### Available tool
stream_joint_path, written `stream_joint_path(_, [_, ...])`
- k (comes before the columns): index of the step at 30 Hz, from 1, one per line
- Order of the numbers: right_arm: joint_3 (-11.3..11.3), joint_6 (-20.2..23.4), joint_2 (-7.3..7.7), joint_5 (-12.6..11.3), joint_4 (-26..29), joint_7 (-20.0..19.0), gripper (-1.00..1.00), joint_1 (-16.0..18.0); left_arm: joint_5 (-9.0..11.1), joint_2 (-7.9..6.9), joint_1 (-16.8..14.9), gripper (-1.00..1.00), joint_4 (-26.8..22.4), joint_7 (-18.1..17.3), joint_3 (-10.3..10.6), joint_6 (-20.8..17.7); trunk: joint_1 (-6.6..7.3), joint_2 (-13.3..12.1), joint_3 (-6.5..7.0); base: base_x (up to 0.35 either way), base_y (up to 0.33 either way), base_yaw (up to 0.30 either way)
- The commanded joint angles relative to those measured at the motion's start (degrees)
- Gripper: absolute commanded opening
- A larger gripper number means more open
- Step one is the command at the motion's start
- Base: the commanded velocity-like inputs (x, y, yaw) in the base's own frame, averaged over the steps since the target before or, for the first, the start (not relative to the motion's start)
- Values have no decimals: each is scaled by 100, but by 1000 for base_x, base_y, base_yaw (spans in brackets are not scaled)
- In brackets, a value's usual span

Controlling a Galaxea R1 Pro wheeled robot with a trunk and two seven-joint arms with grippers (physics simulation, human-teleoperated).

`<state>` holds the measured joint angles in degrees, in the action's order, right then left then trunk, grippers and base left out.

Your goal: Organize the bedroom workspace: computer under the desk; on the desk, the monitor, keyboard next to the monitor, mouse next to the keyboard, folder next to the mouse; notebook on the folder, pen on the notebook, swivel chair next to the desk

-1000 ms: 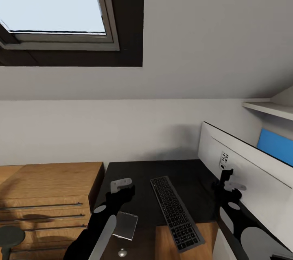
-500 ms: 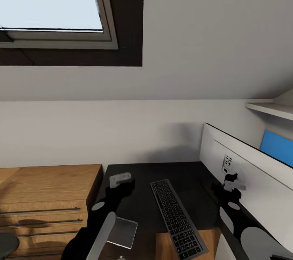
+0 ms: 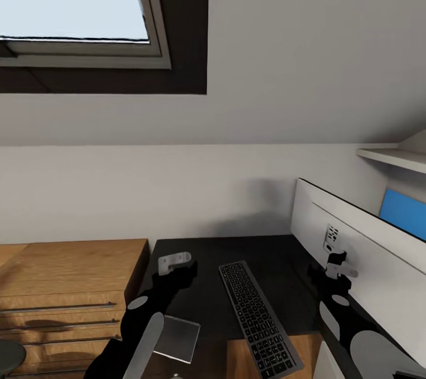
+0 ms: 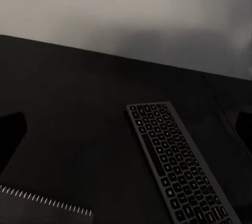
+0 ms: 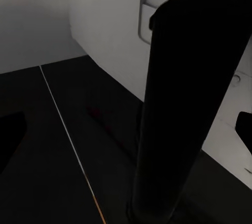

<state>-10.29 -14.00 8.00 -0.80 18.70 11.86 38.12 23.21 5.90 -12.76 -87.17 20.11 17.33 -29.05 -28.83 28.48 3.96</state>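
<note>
- The desk carries the keyboard near its middle, long axis running from the front edge back toward the wall, slightly slanted.
- The monitor stands on the desk at the right, its white back facing the camera; its black stand shows close up in the right wrist view.
- The left gripper hangs over the desk, just left of the keyboard's far end. Its wrist view looks down on the keyboard showing in the space between the fingertips, right of the middle.
- I cannot tell how far the left fingers are spread. The dark tips at the edges of the wrist view hint at an open stance with nothing held, but that is a guess.
- A grey glossy pad, possibly the notebook, lies beside the left forearm near the desk's front; a ringed edge shows in the left wrist view.
- The right gripper sits right against the monitor's back, by the stand. Whether it grips the stand I cannot tell.
- The left arm is nearer the keyboard; the right is nearer the monitor.
- If the keyboard is to be shifted next to the monitor, it must travel rightward, across its long axis, and the left fingers would first need to come over it.
- A wooden dresser stands left of the desk.
</note>
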Motion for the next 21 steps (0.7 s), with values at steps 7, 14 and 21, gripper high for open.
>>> stream_joint_path(7, [-16,-24,0,-7,3,1,100,3,60,-4,9,100,-30,55,7,-46,-156,287,-128,0,0,0])
stream_joint_path(14, [-37,-24,10,-21,2,1,100,3,60,-6,11,100,-28,55,7,-52,-310,567,-254,0,0,0])
stream_joint_path(21, [-47,-29,19,-33,2,1,100,3,60,-9,10,100,-28,55,7,-56,-420,768,-344,0,0,0])
